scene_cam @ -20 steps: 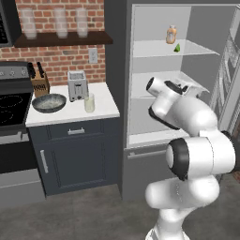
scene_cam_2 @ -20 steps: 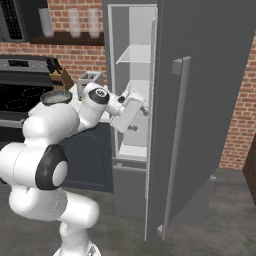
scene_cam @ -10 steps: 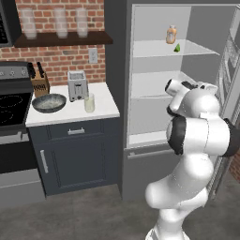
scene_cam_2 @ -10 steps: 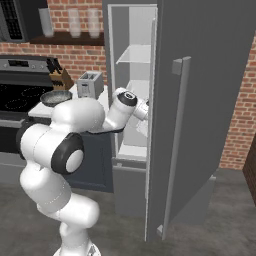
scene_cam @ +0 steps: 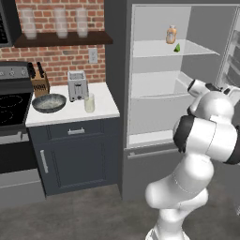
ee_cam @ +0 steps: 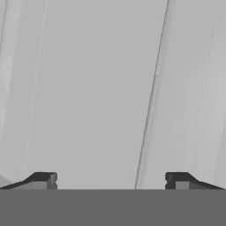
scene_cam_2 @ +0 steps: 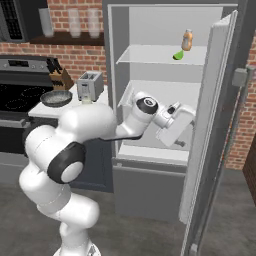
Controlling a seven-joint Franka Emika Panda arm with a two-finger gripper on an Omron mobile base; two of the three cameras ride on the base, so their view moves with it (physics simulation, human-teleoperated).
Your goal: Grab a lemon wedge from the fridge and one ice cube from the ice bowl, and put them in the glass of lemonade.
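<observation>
The fridge [scene_cam: 116,117] stands open, its door [scene_cam_2: 210,125] swung out to the right. A tiny yellow-green lemon wedge [scene_cam: 177,48] [scene_cam_2: 178,55] lies on the upper shelf beside a small orange bottle [scene_cam: 171,34]. My gripper [scene_cam_2: 181,143] [ee_cam: 110,178] is low in the fridge opening, well below that shelf, close to the door's white inner face. Its fingers [ee_cam: 44,180] stand wide open with nothing between them. On the counter to the left sit the ice bowl [scene_cam: 48,102] and the glass of lemonade [scene_cam: 89,102].
A toaster [scene_cam: 78,86] and a knife block [scene_cam: 38,80] stand at the back of the counter, with a stove [scene_cam: 11,105] further left. Tall clear glasses [scene_cam: 58,21] line a wall shelf. My own elbow [scene_cam: 206,136] bulks in front of the fridge's right side.
The arm has swung right across the fridge opening toward the door. The door has turned further open, showing its white inner face in the right base view. The jaws stay open.
</observation>
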